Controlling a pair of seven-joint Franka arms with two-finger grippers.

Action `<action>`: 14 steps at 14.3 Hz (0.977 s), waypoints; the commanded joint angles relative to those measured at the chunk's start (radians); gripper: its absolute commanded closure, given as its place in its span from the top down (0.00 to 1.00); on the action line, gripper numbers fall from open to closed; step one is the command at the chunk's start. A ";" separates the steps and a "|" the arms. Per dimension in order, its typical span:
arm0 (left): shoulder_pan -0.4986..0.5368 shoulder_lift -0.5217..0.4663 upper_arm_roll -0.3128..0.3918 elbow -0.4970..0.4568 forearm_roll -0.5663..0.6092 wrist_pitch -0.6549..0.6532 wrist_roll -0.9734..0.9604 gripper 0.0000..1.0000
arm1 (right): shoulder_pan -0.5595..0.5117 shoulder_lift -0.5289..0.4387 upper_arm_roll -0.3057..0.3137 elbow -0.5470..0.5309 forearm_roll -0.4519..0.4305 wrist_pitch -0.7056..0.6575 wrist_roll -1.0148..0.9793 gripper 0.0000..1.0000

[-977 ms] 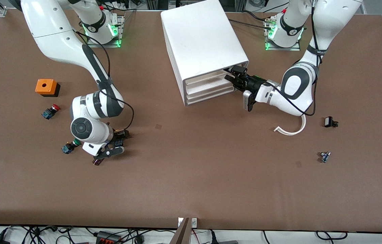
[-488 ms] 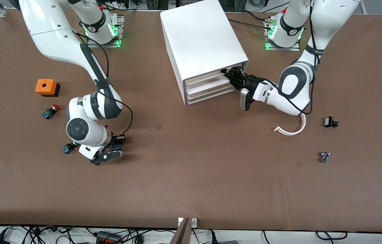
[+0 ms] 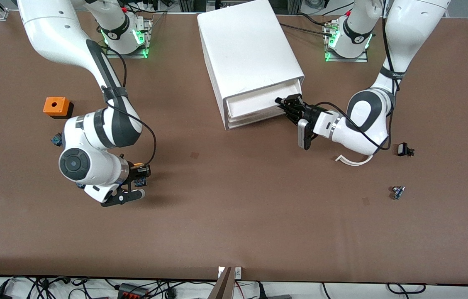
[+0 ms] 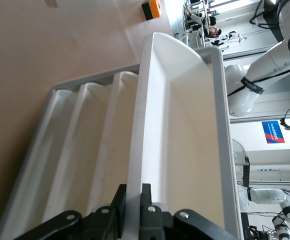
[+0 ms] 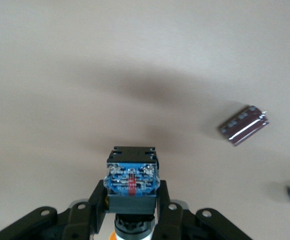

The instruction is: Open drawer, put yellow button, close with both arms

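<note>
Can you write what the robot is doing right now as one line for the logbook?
left pincer: shut on drawer front edge, drawer partly open | right pincer: shut on yellow button, above table

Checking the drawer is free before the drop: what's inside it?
The drawer, pulled partly out by the left tool, shows only bare white floor. Its part within the cabinet is hidden.

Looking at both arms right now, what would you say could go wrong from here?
1. The left gripper pinches only the thin front wall of the drawer; it may slip off while pulling.
2. The cabinet stands loose on the table; a hard pull may drag it.
3. The right gripper holds the yellow button by its body, lifted above the table; a slack grip may drop it near the small dark cylinder.
</note>
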 commanded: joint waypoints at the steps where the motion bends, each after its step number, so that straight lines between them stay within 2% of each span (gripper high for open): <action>1: 0.042 0.088 0.005 0.121 0.072 0.002 -0.021 0.05 | 0.017 -0.016 -0.002 0.065 0.029 -0.080 0.008 0.00; 4: 0.074 0.145 0.006 0.204 0.092 0.002 -0.021 0.04 | 0.065 -0.065 -0.001 0.078 0.029 -0.094 0.011 0.00; 5: 0.078 0.148 0.006 0.221 0.103 0.002 -0.021 0.08 | 0.092 -0.087 -0.002 0.078 0.028 -0.098 0.013 0.00; 6: 0.082 0.148 0.006 0.227 0.110 0.004 -0.025 0.40 | 0.118 -0.102 -0.001 0.078 0.028 -0.099 0.045 0.00; 7: 0.086 0.147 0.006 0.227 0.110 0.004 -0.015 0.99 | 0.141 -0.114 -0.001 0.079 0.029 -0.100 0.089 0.00; 11: 0.106 0.104 0.011 0.227 0.115 -0.010 -0.069 1.00 | 0.292 -0.122 -0.013 0.159 0.022 -0.122 0.256 0.00; 14: 0.118 0.056 0.011 0.273 0.205 -0.070 -0.278 1.00 | 0.324 -0.121 -0.001 0.188 0.028 -0.122 0.356 0.00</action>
